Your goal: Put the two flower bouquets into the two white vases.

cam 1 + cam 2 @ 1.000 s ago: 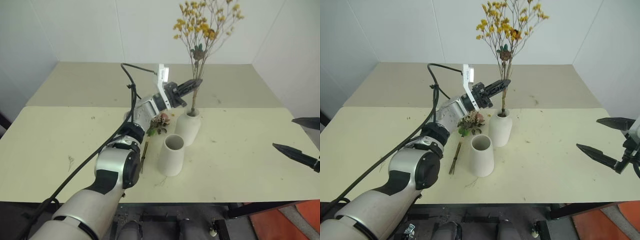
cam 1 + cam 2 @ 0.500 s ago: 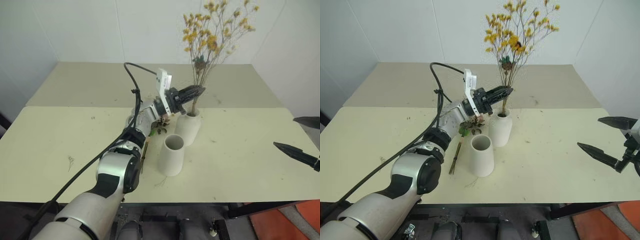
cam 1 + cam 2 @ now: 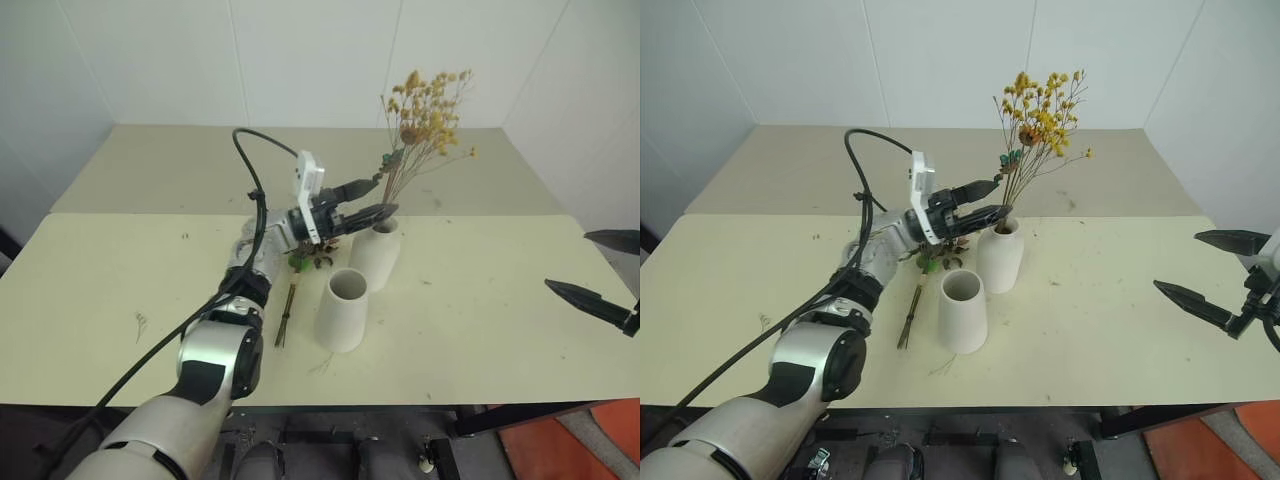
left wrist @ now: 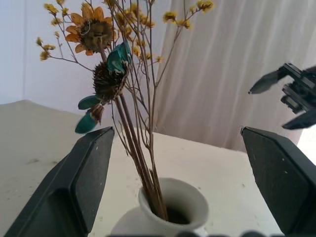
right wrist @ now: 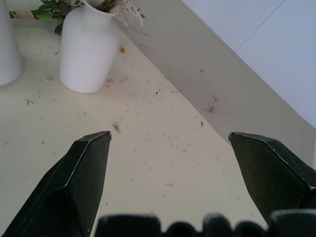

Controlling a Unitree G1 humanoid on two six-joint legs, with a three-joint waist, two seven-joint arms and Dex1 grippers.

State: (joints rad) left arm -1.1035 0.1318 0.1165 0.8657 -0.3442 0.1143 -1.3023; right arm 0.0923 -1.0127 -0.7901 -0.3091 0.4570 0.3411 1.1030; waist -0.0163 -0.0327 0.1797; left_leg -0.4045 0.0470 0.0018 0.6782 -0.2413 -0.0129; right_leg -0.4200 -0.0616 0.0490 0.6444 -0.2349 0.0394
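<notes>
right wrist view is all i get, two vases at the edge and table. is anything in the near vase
Observer: Yes, the yellow bouquet stands in the round vase, leaning toward the right gripper.
Operator: is the left gripper on it
Observer: No. The left gripper is open beside the stems, fingers either side, nothing held.
Operator: and the other vase
Observer: The cone vase is empty, its mouth open upward.
Operator: where's the second bouquet
Observer: The pink bouquet lies on the table behind the cone vase, partly under the left arm.
</notes>
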